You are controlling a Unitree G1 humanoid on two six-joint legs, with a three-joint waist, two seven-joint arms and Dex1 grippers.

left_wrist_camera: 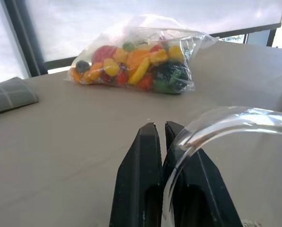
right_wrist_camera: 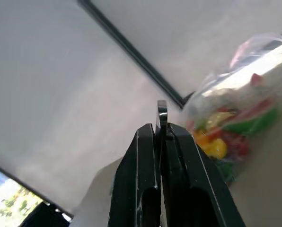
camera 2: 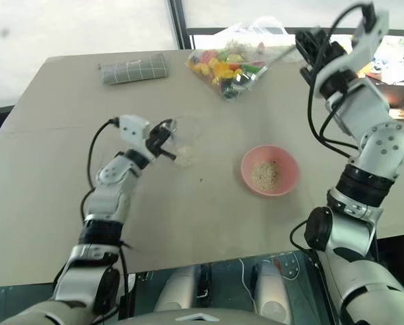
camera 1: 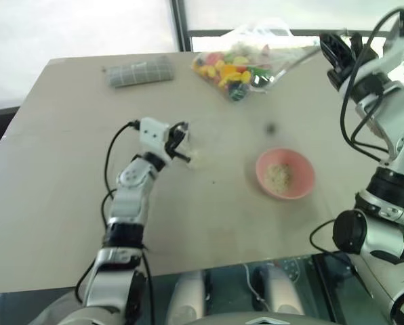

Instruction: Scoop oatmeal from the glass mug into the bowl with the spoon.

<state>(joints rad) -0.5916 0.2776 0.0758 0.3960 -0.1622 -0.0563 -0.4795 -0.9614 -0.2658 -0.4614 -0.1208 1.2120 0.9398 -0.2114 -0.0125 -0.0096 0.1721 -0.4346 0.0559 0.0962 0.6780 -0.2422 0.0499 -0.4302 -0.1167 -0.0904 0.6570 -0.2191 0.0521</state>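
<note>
We are pinching the glass mug by its handle in our pressed-together left fingers, while our right fingers, clamping the spoon, are hovering beyond the bowl, mug well leftward.

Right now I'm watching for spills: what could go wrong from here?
The left tool is shut on the glass mug by its handle alone, so the mug could tip and spill oatmeal. The right tool pinches the spoon raised above the candy bag, far from the bowl; it could slip.
</note>
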